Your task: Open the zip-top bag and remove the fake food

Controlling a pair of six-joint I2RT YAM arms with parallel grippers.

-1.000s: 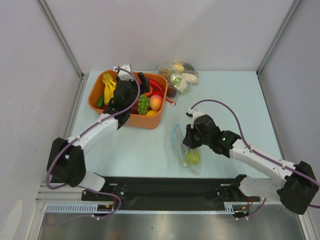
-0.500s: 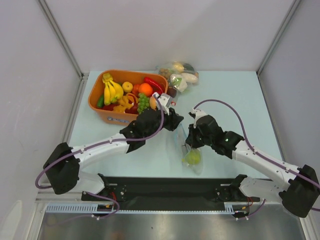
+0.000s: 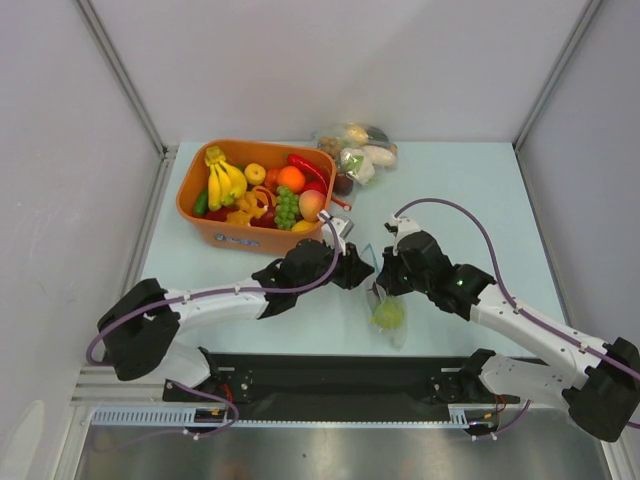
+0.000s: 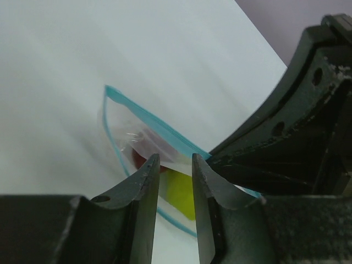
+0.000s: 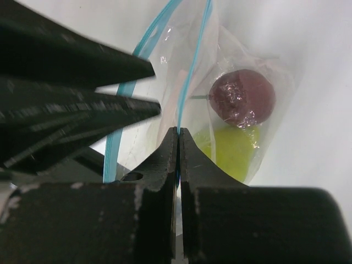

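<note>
The zip-top bag [image 5: 165, 71] holds a maroon fruit [image 5: 242, 98] and a green pear [image 5: 231, 151]. The right claw [image 5: 178, 133] pinches its zip strip [image 5: 193, 60]; the left claw [image 4: 174, 159] gapes beside it.

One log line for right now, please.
right gripper: shut on zip-top bag edge | left gripper: open, reaching over opposite lip | mouth: parted | inside: purple fruit, green fruit
</note>
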